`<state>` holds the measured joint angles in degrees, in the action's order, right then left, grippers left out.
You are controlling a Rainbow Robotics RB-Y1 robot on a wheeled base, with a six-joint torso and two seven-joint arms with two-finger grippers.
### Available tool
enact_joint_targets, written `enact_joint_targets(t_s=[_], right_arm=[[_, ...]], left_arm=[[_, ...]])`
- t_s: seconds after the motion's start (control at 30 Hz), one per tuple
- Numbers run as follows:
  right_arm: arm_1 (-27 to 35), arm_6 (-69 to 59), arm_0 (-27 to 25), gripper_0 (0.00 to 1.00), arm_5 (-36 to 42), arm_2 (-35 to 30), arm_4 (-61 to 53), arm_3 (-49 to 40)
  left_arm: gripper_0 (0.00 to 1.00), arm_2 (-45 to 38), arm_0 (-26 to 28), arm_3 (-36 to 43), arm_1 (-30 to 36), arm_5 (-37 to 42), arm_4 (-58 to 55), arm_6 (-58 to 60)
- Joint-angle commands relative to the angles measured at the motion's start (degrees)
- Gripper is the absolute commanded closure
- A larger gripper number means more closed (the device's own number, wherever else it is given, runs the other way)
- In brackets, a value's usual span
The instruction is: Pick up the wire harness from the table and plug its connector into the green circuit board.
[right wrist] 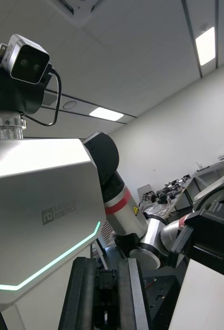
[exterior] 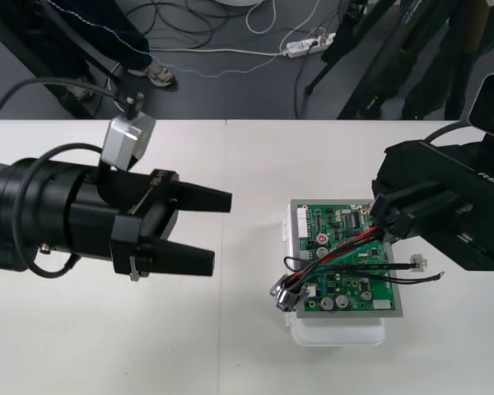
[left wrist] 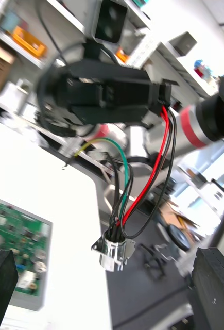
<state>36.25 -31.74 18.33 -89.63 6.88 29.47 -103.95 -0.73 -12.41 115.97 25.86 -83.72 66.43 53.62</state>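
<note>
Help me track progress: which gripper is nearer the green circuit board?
Right. The right gripper holds the harness above the board; the left gripper, open, hovers left of it.

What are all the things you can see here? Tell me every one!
table: one, white, under everything.
board: one, green, on a white base, on the table's right part.
harness: one, red, black and green, hanging from the right gripper over the board.
socket: one, silver, at the harness's lower end, by the board's near left corner.
left gripper: one, black, open, over the table left of the board.
right gripper: one, black, shut on the harness above the board.
</note>
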Motion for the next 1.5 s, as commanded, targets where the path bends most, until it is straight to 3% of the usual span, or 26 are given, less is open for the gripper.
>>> enact_joint_targets(t_s=[0.03,0.23,0.6,1.0,1.5], right_arm=[[3.0,1.2,-0.9,1.0,2.2,-3.4,0.3,-1.1],[3.1,2.2,-1.1,1.0,5.5,-5.5,3.9,-2.2],[4.9,3.9,-6.2,1.0,19.5,-7.1,10.7,-13.2],[4.5,6.3,-10.3,1.0,25.7,-9.2,15.7,-20.9],[2.2,8.0,-11.4,1.0,31.7,-9.2,25.3,-25.8]], left_arm=[[0.0,-4.0,0.0,0.4,-0.2,5.9,0.2,-2.2],[0.0,-4.6,0.1,2.8,1.7,10.6,0.2,-2.9],[0.0,-2.2,-0.1,7.7,2.1,19.0,-0.9,-3.4],[0.0,1.9,-1.4,7.7,-0.6,20.8,-2.5,-7.9],[0.0,6.3,-1.4,7.6,-6.4,22.4,-3.2,-15.9]])
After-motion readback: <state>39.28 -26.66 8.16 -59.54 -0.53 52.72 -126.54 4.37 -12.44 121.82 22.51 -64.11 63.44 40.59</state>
